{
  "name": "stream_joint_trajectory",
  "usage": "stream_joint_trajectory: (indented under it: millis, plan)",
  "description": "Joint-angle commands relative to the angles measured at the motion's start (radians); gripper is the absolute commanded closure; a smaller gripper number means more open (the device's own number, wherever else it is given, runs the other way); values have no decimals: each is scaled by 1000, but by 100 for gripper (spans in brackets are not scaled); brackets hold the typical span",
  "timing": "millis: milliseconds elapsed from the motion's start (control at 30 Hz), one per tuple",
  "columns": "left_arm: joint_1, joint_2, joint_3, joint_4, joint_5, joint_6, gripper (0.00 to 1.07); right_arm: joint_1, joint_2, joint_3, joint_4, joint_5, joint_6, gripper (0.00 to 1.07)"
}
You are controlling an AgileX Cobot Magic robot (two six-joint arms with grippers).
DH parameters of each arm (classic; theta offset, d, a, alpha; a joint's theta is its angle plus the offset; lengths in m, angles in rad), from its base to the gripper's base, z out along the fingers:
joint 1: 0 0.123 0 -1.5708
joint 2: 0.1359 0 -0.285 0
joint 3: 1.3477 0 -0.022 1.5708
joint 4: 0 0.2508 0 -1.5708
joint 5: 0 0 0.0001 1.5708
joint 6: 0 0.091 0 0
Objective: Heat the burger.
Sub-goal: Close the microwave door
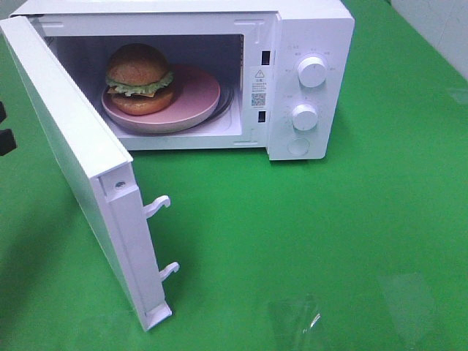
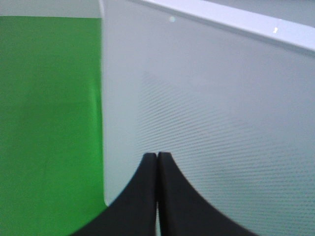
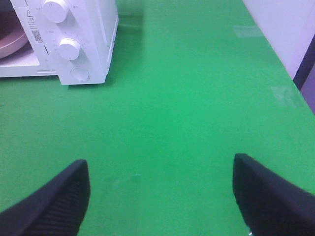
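- Tabletop [image 1: 351, 241], flat and green, is seen under everything; patches of clear glossy tape [image 1: 294, 319] are stuck to it near its front edge.
- A white box-shaped microwave oven [image 1: 307, 29] is set at the far edge of the tabletop, left of the middle, with its cavity exposed.
- The oven's white rectangular door [image 1: 66, 146] is swung wide open on its left hinge and reaches toward the front edge of the tabletop.
- A round pink plate [image 1: 201, 91] is laid flat inside the cavity and fills most of its floor.
- The burger [image 1: 139, 77], with a glossy golden-brown domed bun, frilly green lettuce, yellow cheese and a brown patty, is placed upright on the left part of the plate, inside the oven.
- The black-fingered left gripper [image 2: 157, 164] is held at the outer face of the door with its jaws pressed together; contact with the panel cannot be told.
- The black-fingered right gripper [image 3: 160, 167] is held above bare tabletop, well apart from the oven's control side, with its jaws spread wide and nothing between them.
- Two round white knobs [image 1: 312, 72] are mounted one above the other on the control panel, with a round white button [image 1: 298, 146] below them.
- Two white latch hooks [image 1: 157, 206] are seen projecting from the door's free edge.
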Motion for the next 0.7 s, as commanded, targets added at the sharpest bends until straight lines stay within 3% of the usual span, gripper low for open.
stream_joint_trajectory:
  millis: [33, 300, 367, 700]
  plan:
    - [-35, 13, -24, -5, -12, 6, 107, -5, -27, 1, 2, -13, 4, 31]
    - [-128, 50, -56, -40, -1, 10, 107, -5, -27, 1, 2, -13, 4, 31]
    - [-171, 74, -68, -103, 0, 48, 107, -5, -27, 1, 2, -13, 4, 31]
    - [-254, 149, -101, -123, -31, 46, 107, -5, -27, 1, 2, -13, 4, 31]
